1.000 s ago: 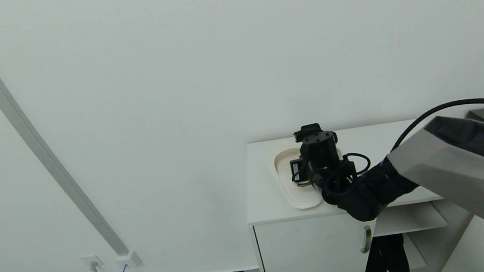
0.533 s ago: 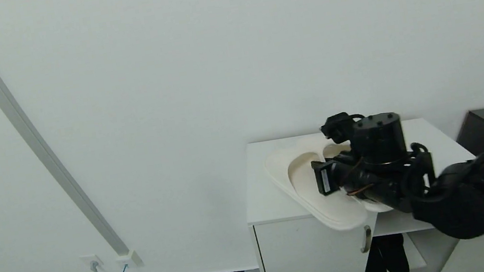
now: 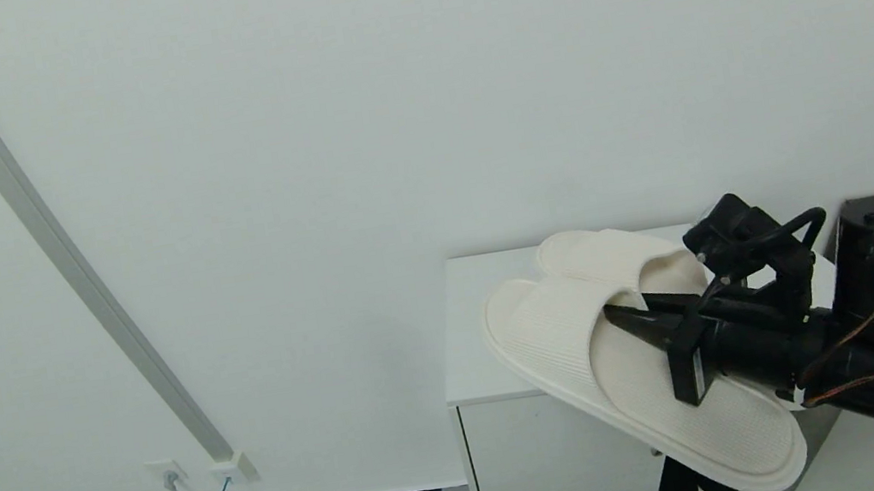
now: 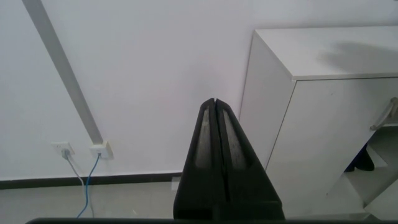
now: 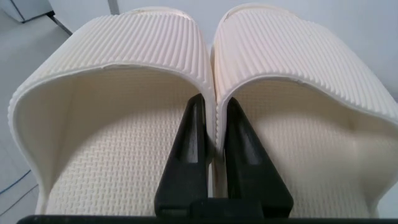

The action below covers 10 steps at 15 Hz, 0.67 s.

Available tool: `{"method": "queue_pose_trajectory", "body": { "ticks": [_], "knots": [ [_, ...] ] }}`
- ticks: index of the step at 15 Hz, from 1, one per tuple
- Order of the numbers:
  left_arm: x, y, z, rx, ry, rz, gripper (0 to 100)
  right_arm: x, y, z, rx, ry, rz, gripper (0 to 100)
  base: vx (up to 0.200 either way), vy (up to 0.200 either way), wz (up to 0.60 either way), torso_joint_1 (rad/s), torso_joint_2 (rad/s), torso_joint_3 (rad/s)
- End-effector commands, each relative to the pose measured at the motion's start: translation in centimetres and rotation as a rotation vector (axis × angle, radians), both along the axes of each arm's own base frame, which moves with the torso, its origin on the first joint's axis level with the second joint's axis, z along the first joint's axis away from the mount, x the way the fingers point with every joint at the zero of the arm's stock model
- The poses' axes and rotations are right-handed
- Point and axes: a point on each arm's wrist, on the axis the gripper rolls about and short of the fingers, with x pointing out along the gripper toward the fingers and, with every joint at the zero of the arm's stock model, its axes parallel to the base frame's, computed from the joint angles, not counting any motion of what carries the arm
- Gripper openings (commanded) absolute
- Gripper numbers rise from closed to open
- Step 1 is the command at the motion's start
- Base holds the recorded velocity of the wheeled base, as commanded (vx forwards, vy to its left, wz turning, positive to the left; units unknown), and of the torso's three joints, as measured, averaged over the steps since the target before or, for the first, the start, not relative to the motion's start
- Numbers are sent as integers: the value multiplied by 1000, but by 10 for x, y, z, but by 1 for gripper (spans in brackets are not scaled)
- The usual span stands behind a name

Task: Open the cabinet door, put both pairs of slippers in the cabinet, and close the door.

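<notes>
Cream slippers (image 3: 593, 361), lower right, pinched by inner walls in R gripper (image 5: 214, 118); thin hold, may slip out on a swing. L gripper (image 4: 216, 109) jaws together, empty.

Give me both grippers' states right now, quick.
Left gripper: shut, empty.
Right gripper: shut on the pair of white slippers, pinching their inner sides together.

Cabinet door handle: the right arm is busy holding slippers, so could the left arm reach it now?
Probably yes: nothing stands between the left gripper and the cabinet door handle. The gripper is shut, so it would need to open first.
</notes>
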Motion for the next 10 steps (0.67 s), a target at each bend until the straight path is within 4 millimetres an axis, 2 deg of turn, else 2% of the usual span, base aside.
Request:
{"method": "queue_pose_trajectory", "body": {
  "ticks": [1, 4, 10],
  "knots": [
    [0, 0, 0, 0, 2, 0, 0, 3, 4, -7, -9, 9, 4, 0, 0, 0, 0, 0, 0, 0],
    [0, 0, 0, -2, 0, 0, 0, 5, 11, -13, -18, 22, 16, 0, 0, 0, 0, 0, 0, 0],
    [0, 0, 0, -6, 0, 2, 0, 2, 13, -17, -28, 34, 28, 0, -200, 0, 0, 6, 4, 1]
  ]
}}
